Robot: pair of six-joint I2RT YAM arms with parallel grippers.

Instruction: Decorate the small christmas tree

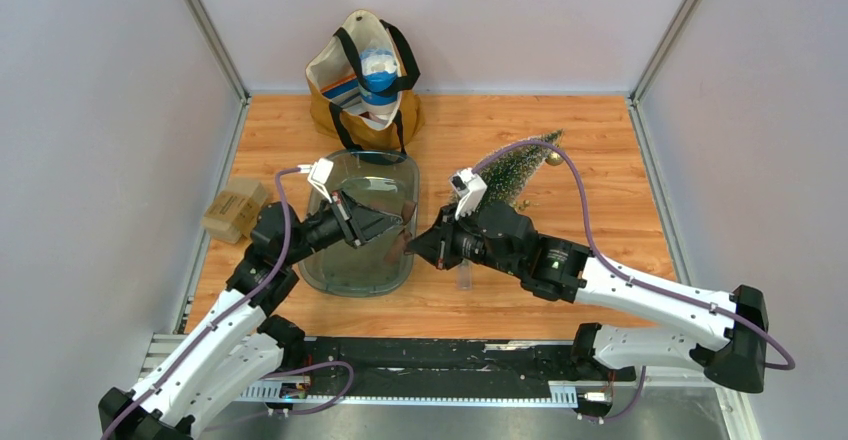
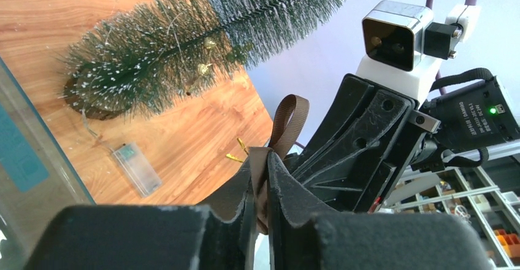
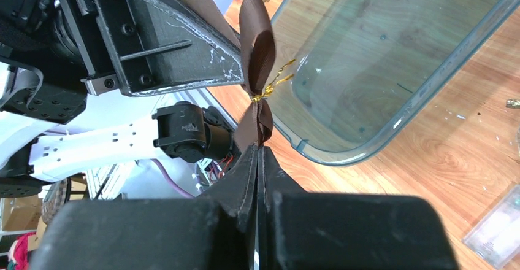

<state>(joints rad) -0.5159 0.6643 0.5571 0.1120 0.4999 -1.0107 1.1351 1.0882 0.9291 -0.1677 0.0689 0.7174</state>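
Note:
The small christmas tree (image 1: 515,170) stands upright on the wooden table, right of the clear tray (image 1: 330,272); a thin light wire runs through its needles (image 2: 184,55). A brown ribbon bow (image 3: 257,43) with a gold tie hangs between both grippers over the tray's right rim. My left gripper (image 2: 268,159) is shut on one end of the bow (image 2: 288,119). My right gripper (image 3: 259,150) is shut on the bow's lower tail. The two grippers (image 1: 400,222) (image 1: 422,243) meet tip to tip.
A clear battery pack (image 2: 136,169) lies on the wood near the tree's base. An open tote bag (image 1: 362,80) stands at the back, a small cardboard box (image 1: 235,210) at the left wall, and a gold ornament (image 1: 553,158) by the tree's tip. Walls enclose three sides.

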